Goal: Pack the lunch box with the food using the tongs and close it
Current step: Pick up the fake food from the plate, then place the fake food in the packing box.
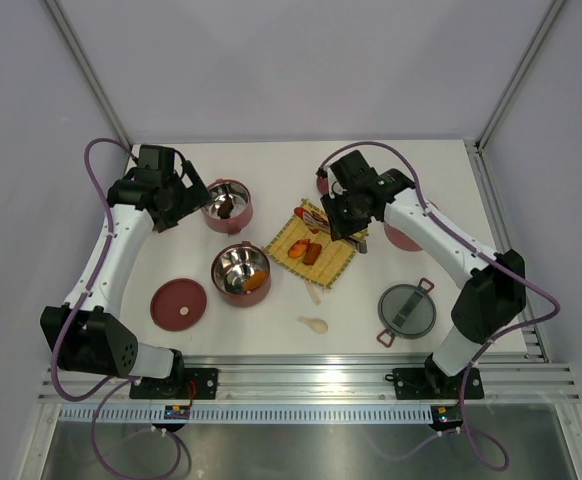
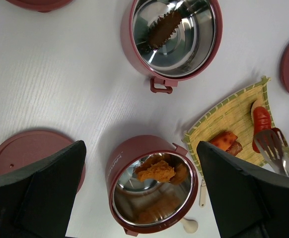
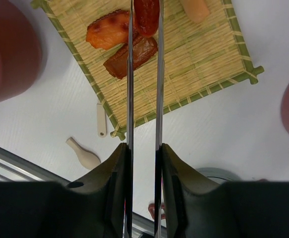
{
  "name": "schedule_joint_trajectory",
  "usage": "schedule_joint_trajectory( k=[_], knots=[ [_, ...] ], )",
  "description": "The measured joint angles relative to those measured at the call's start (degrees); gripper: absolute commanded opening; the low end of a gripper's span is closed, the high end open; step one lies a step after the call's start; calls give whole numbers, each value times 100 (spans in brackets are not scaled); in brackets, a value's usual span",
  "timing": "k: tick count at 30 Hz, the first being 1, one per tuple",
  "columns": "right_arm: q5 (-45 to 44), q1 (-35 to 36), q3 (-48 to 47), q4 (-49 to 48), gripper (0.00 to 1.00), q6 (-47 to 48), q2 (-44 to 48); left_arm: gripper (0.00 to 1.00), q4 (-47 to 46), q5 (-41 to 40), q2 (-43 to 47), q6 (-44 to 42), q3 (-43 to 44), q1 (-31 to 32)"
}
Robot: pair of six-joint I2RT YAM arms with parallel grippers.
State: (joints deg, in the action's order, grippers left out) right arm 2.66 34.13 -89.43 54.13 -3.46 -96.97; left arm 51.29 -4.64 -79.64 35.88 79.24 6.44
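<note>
At the left front of the white surface [image 1: 271, 170] lies a flat dark-red disc lid [image 1: 179, 303]. The left tool [image 1: 187, 196] hangs released, fingers spread wide, just left of the far tier [image 1: 228, 205] of the lunch box. This round dark-red tier is shiny steel inside and holds one dark brown ridged piece [image 2: 165, 29]. The near tier [image 1: 241, 270], of the same make, holds an orange crumbed piece [image 2: 157, 171] with a brown bit beside it. Right of these is a yellow woven mat [image 1: 336, 262] edged in green. It carries an orange piece [image 3: 107, 32], a brown block [image 3: 132, 57], a red sausage [image 3: 147, 15] and a pale peach piece [image 3: 196, 10]. The right tool [image 3: 143, 148] is clenched on the slim silver tongs [image 3: 130, 99], whose two arms run nearly parallel with their tips either side of the sausage. A cream spoon [image 1: 313, 324] lies in front of the mat. At the right front sits the grey see-through lid [image 1: 407, 310] with red clips.
</note>
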Motion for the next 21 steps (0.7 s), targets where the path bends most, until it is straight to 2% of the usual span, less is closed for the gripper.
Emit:
schedule_joint_trajectory(
  k=[12,21],
  knots=[
    [192,94,-4,177,15,-160,721,99,0,2,0,15,0,0],
    [468,1464,-417,247,14,-173,769,99,-2,44,0,63,0,0]
  ],
)
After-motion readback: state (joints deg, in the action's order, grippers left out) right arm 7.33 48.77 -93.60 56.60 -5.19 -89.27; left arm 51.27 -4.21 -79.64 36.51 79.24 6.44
